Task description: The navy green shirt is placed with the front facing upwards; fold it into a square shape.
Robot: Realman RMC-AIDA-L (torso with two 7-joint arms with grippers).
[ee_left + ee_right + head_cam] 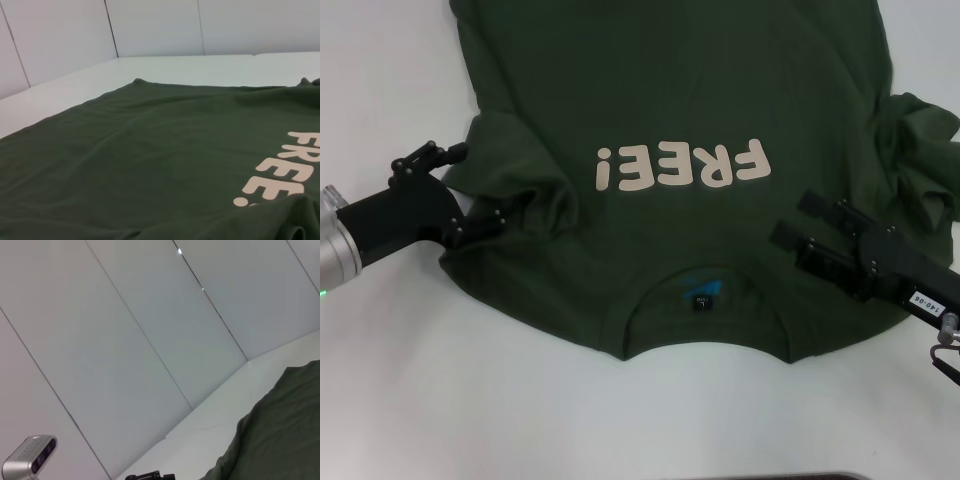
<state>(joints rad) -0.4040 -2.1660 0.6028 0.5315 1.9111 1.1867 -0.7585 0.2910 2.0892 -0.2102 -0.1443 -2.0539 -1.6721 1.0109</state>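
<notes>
The navy green shirt (670, 100) lies front up on the white table, its collar (705, 325) and small black neck label (701, 302) nearest me. The cream "FREE!" lettering (682, 166) reads upside down. One sleeve (515, 180) is bunched on the left and the other sleeve (920, 150) is crumpled on the right. My left gripper (483, 187) is open, its fingers straddling the bunched left sleeve. Well above the right shoulder, my right gripper (807, 222) is open and points inward. The left wrist view shows the shirt (150, 165) and its lettering (280, 172).
Bare white table (430, 400) surrounds the shirt on the near and left sides. A dark edge (770, 476) runs along the table's front. White wall panels (125, 340) stand behind the table, and the shirt's edge (280, 435) shows in the right wrist view.
</notes>
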